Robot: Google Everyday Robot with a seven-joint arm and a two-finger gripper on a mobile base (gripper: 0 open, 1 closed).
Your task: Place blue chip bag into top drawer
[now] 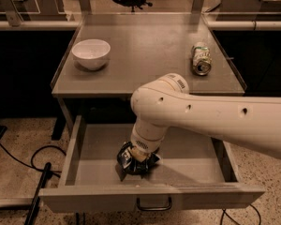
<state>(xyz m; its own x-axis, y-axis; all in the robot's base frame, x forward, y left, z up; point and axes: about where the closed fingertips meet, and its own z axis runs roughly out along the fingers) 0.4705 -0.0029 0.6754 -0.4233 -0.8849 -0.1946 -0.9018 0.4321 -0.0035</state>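
The top drawer (84,198) is pulled open below the grey table, its dark wire handle (153,204) at the front centre. The blue chip bag (126,158) is inside the drawer, near its middle front, low over or on the floor. My gripper (139,159) reaches down into the drawer from the white arm and sits on the bag; the bag crumples around it.
A white bowl (91,53) stands on the table top (145,46) at the left. A green-and-silver can (201,59) lies on its side at the right. A black cable (37,158) and a dark pole lie on the floor at the left.
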